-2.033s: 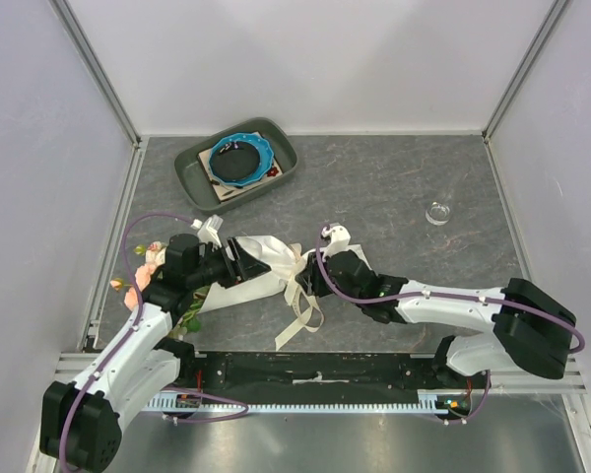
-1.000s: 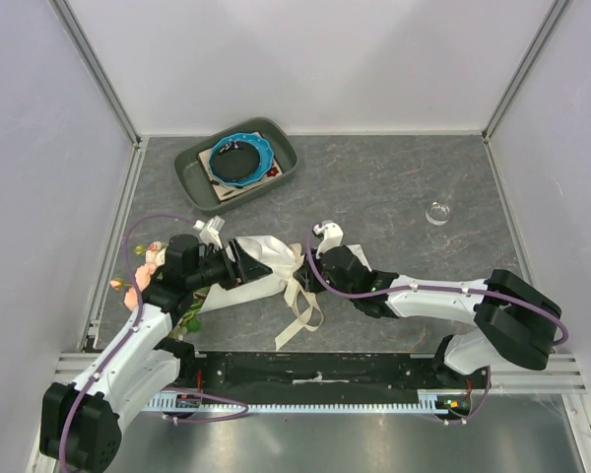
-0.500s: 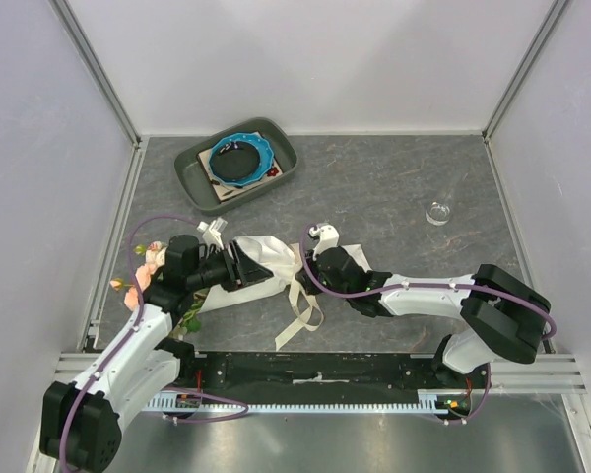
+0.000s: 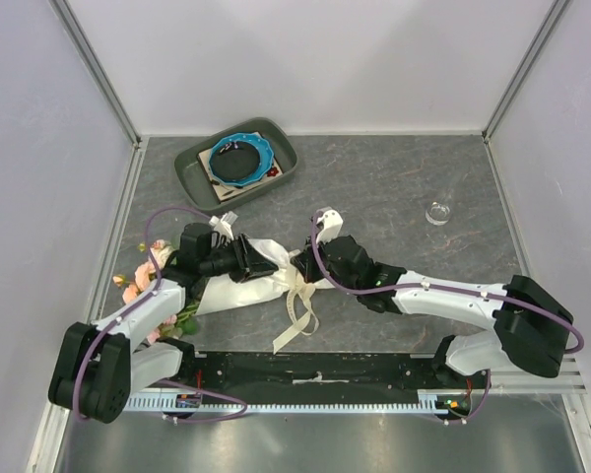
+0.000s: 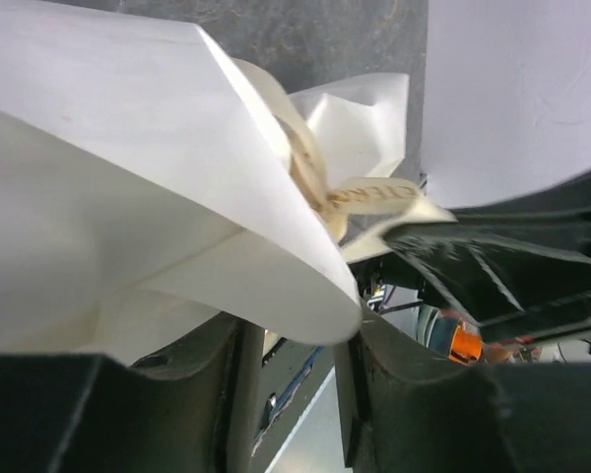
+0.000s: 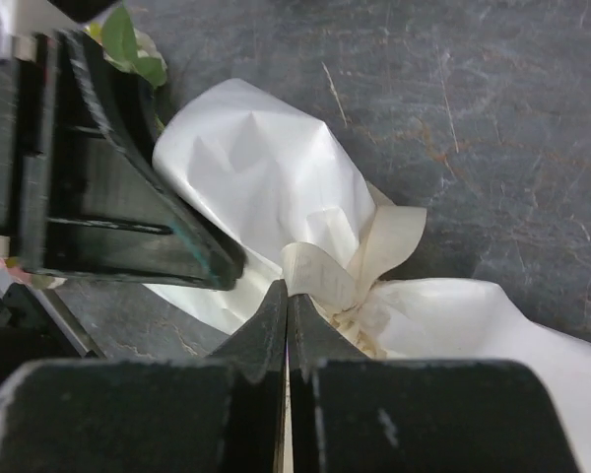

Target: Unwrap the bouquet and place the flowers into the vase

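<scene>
One bouquet (image 4: 241, 288), left jaws part-open astride its paper (image 5: 128, 197), right jaws shut (pinching ribbon (image 6: 389, 241)).

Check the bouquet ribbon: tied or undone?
Tied. In the right wrist view the ribbon cinches the paper cone in a knot; from above, its loose tails trail on the table.
</scene>
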Motion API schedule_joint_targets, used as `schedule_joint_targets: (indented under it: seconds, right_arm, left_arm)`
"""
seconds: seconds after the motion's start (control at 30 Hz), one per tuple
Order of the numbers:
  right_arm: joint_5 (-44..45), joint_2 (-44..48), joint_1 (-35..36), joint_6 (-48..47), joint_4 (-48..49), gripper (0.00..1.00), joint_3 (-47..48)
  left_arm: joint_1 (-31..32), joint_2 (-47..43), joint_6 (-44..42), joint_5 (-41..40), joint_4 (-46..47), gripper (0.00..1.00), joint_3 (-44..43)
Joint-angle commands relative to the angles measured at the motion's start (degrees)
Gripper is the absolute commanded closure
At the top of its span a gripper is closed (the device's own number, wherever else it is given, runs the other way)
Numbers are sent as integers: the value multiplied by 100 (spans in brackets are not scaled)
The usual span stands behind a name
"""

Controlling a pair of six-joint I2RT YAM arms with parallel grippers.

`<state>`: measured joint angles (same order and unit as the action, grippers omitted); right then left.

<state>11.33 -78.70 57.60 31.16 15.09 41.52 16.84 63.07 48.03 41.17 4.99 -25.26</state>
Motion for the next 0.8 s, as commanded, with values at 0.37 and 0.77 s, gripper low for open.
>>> schedule_joint_targets:
  seconds: [0.37,0.77]
  right_arm:
    - [-448,74,-540,-224,99,100,989]
    - [-755,460,-1040,-540,-278,100,2333]
  left_arm:
    - [-14,689,233,-1049,626,74,557]
    - [-5,988,260,-988,969,76,794]
